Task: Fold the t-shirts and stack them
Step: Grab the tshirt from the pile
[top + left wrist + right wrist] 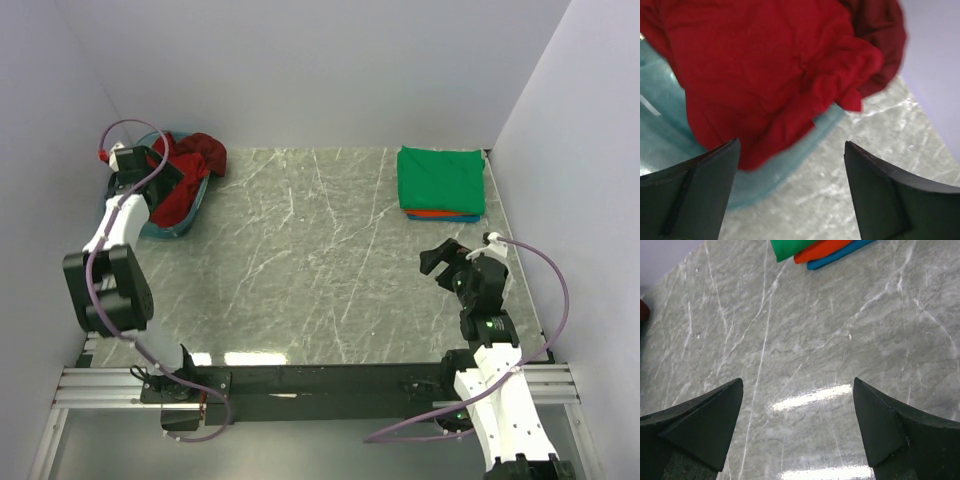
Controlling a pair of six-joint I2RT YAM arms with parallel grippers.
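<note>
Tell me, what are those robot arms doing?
The left end effector hovers open over a red shirt and a maroon shirt heaped in a basket. A green shirt, an orange shirt and a blue shirt lie folded in a stack at the far right. The right end effector hangs open above the table.

No writing, label, brand, number or sign can be read anywhere, whether on the t-shirts (441, 178), the teal basket (163, 231) or the marbled table (300, 260).
</note>
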